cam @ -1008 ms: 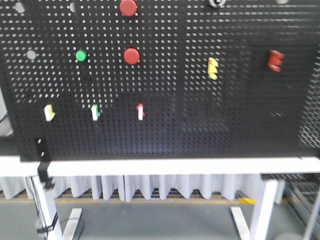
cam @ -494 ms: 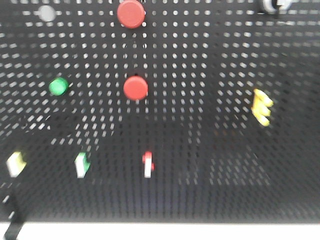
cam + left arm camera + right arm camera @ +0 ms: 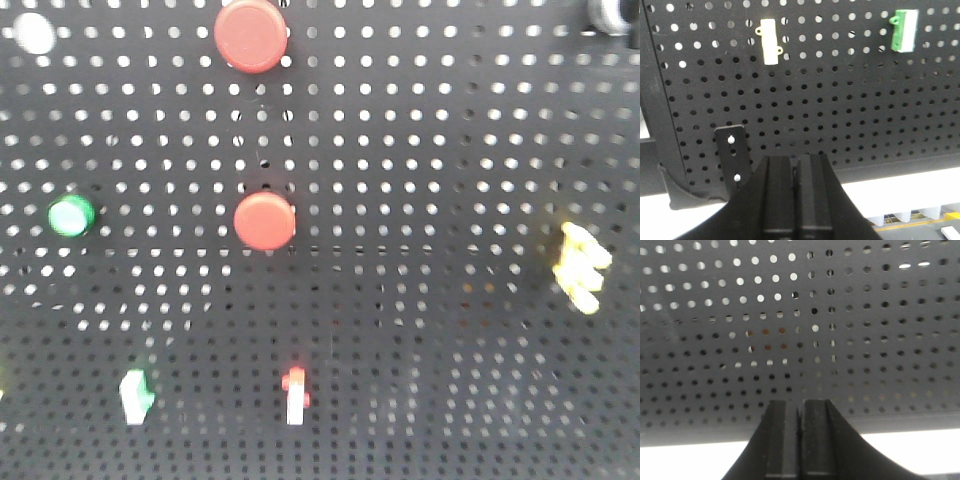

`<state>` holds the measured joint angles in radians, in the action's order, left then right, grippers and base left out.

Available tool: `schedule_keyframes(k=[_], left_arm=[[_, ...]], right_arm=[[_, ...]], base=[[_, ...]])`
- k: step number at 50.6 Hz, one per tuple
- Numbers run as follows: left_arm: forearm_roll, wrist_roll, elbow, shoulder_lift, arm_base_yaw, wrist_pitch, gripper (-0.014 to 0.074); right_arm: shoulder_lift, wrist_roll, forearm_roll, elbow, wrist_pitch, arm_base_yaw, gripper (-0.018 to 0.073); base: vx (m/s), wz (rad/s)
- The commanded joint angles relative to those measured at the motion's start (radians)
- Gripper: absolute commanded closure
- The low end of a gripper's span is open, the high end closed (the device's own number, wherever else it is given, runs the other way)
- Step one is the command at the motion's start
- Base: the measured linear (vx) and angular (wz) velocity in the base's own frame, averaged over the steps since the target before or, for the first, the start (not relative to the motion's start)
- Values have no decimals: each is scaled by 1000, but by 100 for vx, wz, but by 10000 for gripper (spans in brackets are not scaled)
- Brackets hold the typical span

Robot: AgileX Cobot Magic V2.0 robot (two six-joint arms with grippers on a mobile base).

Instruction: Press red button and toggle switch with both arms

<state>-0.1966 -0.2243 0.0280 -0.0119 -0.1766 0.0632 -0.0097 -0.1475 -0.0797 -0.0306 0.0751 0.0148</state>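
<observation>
The red button (image 3: 250, 35), the larger of two, sits on the black pegboard (image 3: 430, 150) at the top. A smaller red button (image 3: 265, 221) is below it. A red-and-white toggle switch (image 3: 295, 395) is mounted lower down, and a green-and-white one (image 3: 135, 396) to its left. In the left wrist view my left gripper (image 3: 795, 161) is shut and empty, below a pale yellow switch (image 3: 770, 41) and a green switch (image 3: 905, 30). My right gripper (image 3: 801, 404) is shut and empty, facing bare pegboard (image 3: 865, 340). Neither gripper shows in the front view.
A green button (image 3: 71, 216) is at the left and a yellow switch (image 3: 582, 266) at the right of the board. A black bracket (image 3: 734, 160) hangs at the board's lower left corner. The white table edge (image 3: 680, 460) runs under the board.
The front view has closed in on the pegboard. Buttons and switches look larger, and the table edge and floor have dropped out of the frame.
</observation>
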Motion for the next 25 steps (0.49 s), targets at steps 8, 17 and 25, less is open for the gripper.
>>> schedule_keyframes(k=[8, 17, 25], left_arm=[[0, 7, 34, -16, 1, -75, 594], [0, 7, 34, -16, 1, -75, 594], [0, 7, 34, -16, 1, -81, 594]], right_arm=[[-17, 9, -7, -11, -83, -7, 562], [-17, 9, -7, -11, -83, -7, 562], [-17, 9, -7, -11, -109, -7, 562]], base=[[5, 0], [2, 0], [0, 0]])
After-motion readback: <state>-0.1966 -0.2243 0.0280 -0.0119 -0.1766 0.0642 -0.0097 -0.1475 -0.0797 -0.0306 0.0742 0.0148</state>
